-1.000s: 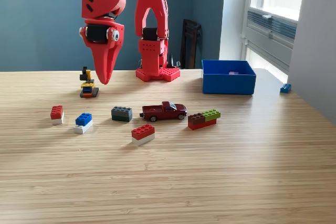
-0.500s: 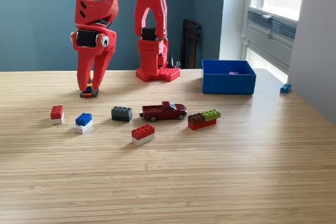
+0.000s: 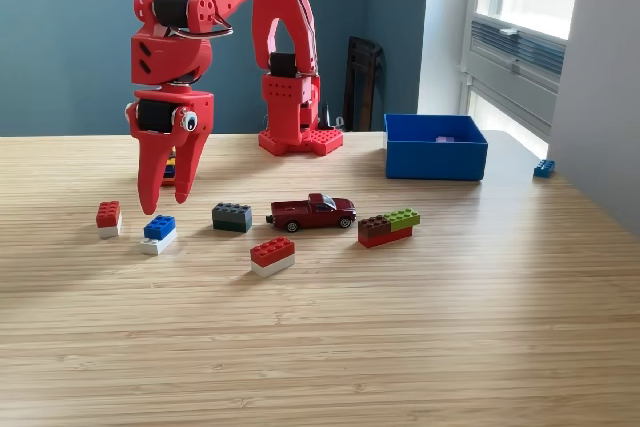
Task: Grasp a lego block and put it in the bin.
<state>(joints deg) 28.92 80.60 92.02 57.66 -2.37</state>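
Note:
Several lego blocks lie on the wooden table: a red-on-white one (image 3: 108,217), a blue-on-white one (image 3: 158,233), a grey one (image 3: 232,217), a second red-on-white one (image 3: 272,255) and a brown, green and red cluster (image 3: 389,227). My red gripper (image 3: 165,203) hangs open, tips pointing down, just above and behind the blue-on-white block, with nothing between its fingers. It partly hides a small stack of bricks (image 3: 168,162) behind it. The blue bin (image 3: 435,159) stands at the back on the exterior view's right, with a small purple piece inside.
A dark red toy pickup (image 3: 312,211) sits between the grey block and the cluster. One blue brick (image 3: 543,168) lies near the table's far right edge. The arm's base (image 3: 300,137) stands at the back, left of the bin.
The gripper has swung towards the exterior view's left and nearer the camera, from over the small stack to above the blue-on-white block, and its fingers have opened. No block has moved.

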